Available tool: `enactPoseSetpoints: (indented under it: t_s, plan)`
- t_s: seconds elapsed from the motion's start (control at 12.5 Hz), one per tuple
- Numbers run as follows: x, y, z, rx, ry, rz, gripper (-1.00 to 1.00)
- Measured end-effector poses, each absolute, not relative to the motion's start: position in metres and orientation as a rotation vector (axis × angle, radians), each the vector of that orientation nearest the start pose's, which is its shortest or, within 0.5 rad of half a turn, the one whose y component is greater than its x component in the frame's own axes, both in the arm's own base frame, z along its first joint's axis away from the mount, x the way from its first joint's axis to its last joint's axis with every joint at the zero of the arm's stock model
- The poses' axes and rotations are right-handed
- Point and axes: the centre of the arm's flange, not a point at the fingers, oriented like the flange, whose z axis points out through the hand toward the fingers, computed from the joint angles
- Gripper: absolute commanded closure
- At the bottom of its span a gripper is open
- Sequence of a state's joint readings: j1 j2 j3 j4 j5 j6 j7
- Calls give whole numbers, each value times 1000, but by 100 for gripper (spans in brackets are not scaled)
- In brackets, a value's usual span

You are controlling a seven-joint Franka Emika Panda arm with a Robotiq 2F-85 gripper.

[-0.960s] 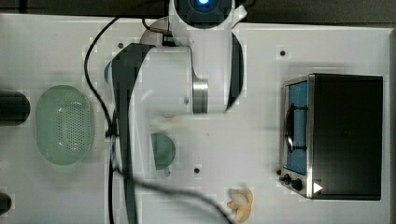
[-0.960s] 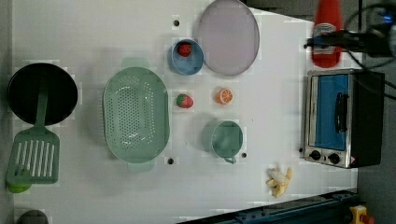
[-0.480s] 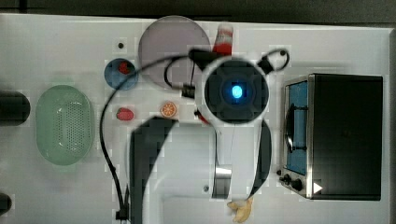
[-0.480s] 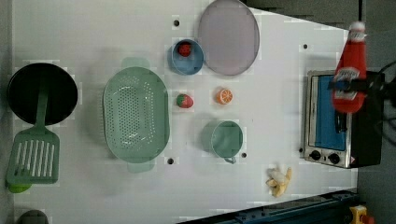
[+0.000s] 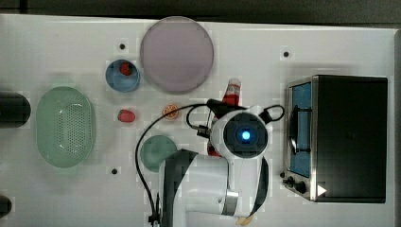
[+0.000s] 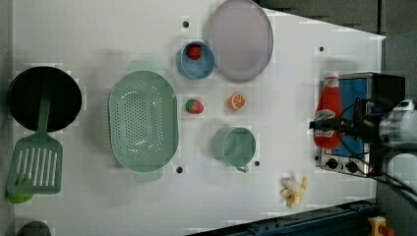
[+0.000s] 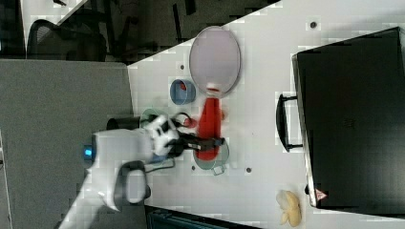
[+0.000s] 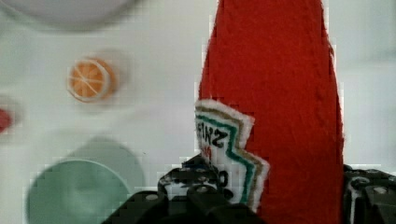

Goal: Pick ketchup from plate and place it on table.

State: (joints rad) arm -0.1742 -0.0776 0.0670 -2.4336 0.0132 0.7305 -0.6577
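Red plush-looking ketchup (image 6: 328, 115) is clamped at its lower body between the jaws of the gripper (image 7: 206, 141); the fingers (image 8: 198, 196) press its sides just under the label, so the grip is about bottle-wide and full. The bottle hangs in the air clear of the plate (image 5: 177, 54) — in the top view its white cap shows just off the plate's lower right edge, with the orange slice (image 5: 171, 111) a little nearer to the plate; the plate itself lies bare. The lift-off looks done and the carry is in hand; what remains is the set-down. That calls for lowering over a bare stretch of table (image 5: 255, 52) away from the plate, short of the toaster oven (image 5: 338, 137) and green cup (image 5: 157, 152) — on its side, then letting go.
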Motion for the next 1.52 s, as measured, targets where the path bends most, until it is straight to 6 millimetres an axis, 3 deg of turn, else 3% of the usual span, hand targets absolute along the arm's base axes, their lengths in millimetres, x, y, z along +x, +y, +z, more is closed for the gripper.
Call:
enactPoseSetpoints:
  t_s: [0.32, 0.48, 0.56, 0.72, 0.96, 1.12, 1.28, 1.52]
  plan:
    - [465, -44, 238, -3100, 365, 180, -24]
    - [457, -39, 196, -3094, 352, 237, -65]
    - [456, -39, 183, -3089, 356, 236, -88]
    - [458, -42, 179, -3092, 363, 199, -100]
    - [469, -44, 208, -3091, 438, 135, -100]
    - [475, -43, 245, -3079, 542, 70, -100]
    - [481, -39, 306, -3058, 667, -22, -100]
    - [486, -29, 432, -2988, 906, -179, -100]
